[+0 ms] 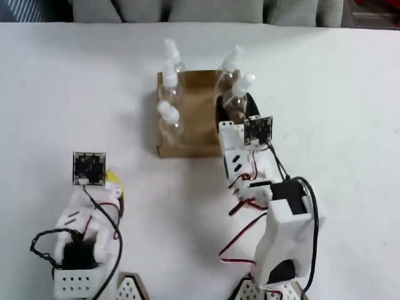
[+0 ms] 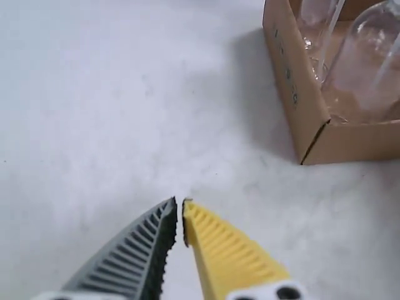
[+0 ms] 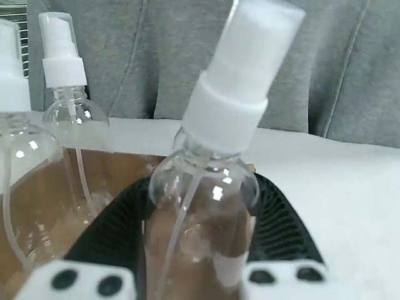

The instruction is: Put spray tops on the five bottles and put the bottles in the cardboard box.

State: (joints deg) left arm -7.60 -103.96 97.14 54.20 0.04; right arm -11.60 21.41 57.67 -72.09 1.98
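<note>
The right end effector [image 1: 236, 107] grasps one spray-topped bottle [image 3: 206, 187] at the cardboard box [image 1: 197, 128], with other bottles [image 1: 170, 119] standing inside beside it; the left end effector [image 2: 178, 215] is clenched on nothing.

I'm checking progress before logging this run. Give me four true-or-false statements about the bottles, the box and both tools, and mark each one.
1. The right tool is shut on a bottle. True.
2. That bottle has no spray top. False: a white spray top sits on it.
3. The left tool grips a bottle. False: it is shut with nothing in it.
4. The cardboard box has other bottles standing in it. True.
</note>
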